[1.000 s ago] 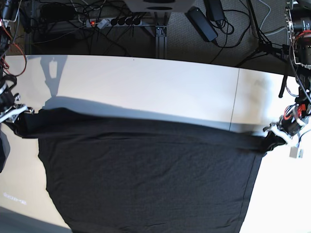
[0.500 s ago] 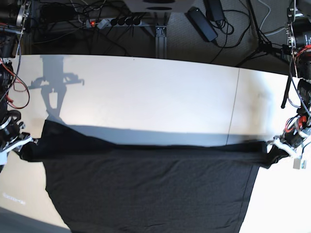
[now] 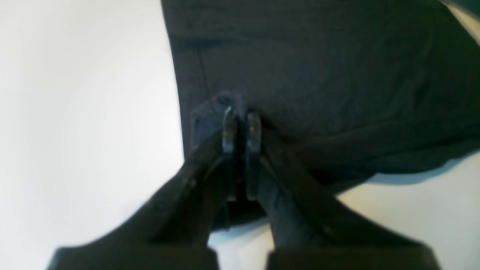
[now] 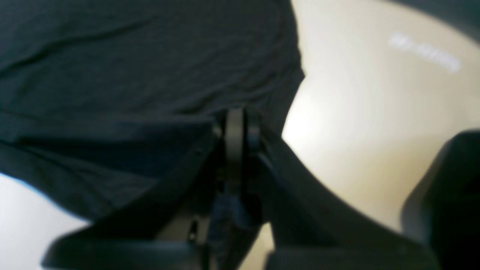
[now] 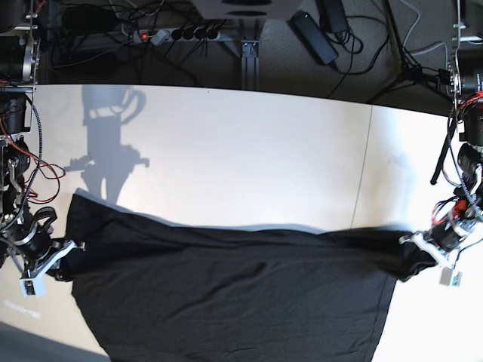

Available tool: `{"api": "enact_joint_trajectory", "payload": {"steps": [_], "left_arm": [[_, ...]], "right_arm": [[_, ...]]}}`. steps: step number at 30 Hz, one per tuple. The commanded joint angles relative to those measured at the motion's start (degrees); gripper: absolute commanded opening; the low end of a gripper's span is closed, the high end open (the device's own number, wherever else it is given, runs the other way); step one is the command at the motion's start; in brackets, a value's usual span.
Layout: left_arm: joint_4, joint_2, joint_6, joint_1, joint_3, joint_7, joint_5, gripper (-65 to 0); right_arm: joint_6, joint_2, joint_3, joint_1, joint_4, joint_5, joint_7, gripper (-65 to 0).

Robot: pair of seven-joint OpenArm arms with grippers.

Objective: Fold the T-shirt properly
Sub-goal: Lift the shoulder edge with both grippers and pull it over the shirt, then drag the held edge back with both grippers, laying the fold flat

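The black T-shirt (image 5: pixel 234 294) lies spread over the near part of the white table (image 5: pixel 241 151) and runs off the bottom of the base view. Its far edge is stretched between the two grippers. My left gripper (image 5: pixel 417 253) is at the right of the base view, shut on the shirt's corner. In the left wrist view its fingertips (image 3: pixel 229 123) pinch bunched fabric of the T-shirt (image 3: pixel 318 67). My right gripper (image 5: pixel 66 255) is at the left, shut on the opposite corner. In the right wrist view the gripper (image 4: pixel 240 123) clamps the T-shirt (image 4: pixel 131 56) at its edge. No print shows.
A seam (image 5: pixel 364 158) crosses the tabletop on the right. A power strip (image 5: pixel 177 34), cables and a black adapter (image 5: pixel 313 36) lie on the floor behind the table. A small label (image 5: pixel 19 305) is on the table at the near left.
Both grippers have drawn the held edge of the shirt toward the near side of the table, and more bare tabletop now shows behind it. Both stayed shut.
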Motion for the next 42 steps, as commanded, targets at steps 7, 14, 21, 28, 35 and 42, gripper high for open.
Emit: {"api": "enact_joint_trajectory", "payload": {"steps": [7,14,21,28,35,42], "left_arm": [[-0.39,0.28,-0.76,-3.26,2.64,-2.10,0.87,-62.7],[-1.53,2.03,-0.76,-3.72,2.64,-2.05,1.90,-32.6],[-1.25,1.18,1.86,-6.56,1.68,0.72,1.90,-30.3],[-0.98,-0.63,6.93,-11.06,-2.19,3.15,1.92,-30.3],[-1.01,1.51,6.91,-9.79,-2.16,3.54,1.92,-30.5],[-1.03,5.03,6.91,-8.00,0.70,3.50,6.73,-48.3]], "right_arm": [[2.95,0.87,-5.95,5.44,-5.20,-3.96,4.50,-65.0],[2.73,0.92,-7.15,6.34,-8.92,-3.96,9.66,-40.7],[2.14,0.94,-4.94,6.32,-8.31,1.64,12.04,-20.3],[2.19,0.52,0.59,6.34,-7.98,4.22,11.98,-20.5],[2.19,-2.14,1.29,6.23,-8.00,1.20,11.98,-35.0],[2.19,-6.75,1.27,6.03,-11.21,-1.99,8.76,-65.0]]}}
